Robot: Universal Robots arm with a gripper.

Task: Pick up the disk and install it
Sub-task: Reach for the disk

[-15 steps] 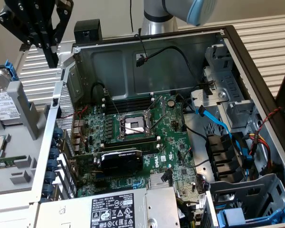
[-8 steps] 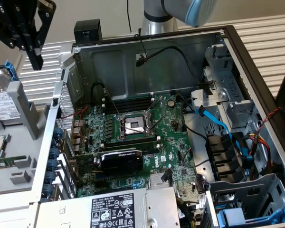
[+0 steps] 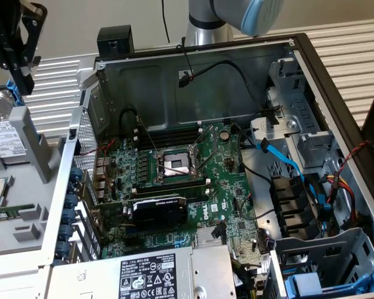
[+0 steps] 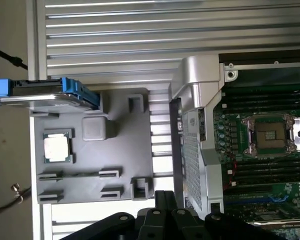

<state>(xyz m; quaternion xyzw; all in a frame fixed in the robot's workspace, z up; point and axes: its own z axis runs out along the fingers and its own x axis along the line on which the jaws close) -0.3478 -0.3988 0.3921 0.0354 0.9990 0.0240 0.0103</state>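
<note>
Soft, even light from above. The ribbed metal table [image 4: 140,30] is bright, with pale glare along its ridges. The open computer case [image 3: 143,81] is dimmer inside, darkest among the drive bays at the exterior view's right. The grey tray [image 4: 90,165] throws faint, short shadows.

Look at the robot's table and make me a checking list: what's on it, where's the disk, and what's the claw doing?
Surface: ribbed metal table carrying a grey parts tray.
Job's things: disk in its blue frame, sitting on edge in a tray slot, not yet lifted; open computer case beside the tray.
Clutter: processor chip in a tray pocket.
Grippers: gripper shut, holding nothing, over the tray and apart from the disk.
Cables: blue cable and black cable inside the case.
Surroundings: robot arm beyond the case's far wall.
</note>
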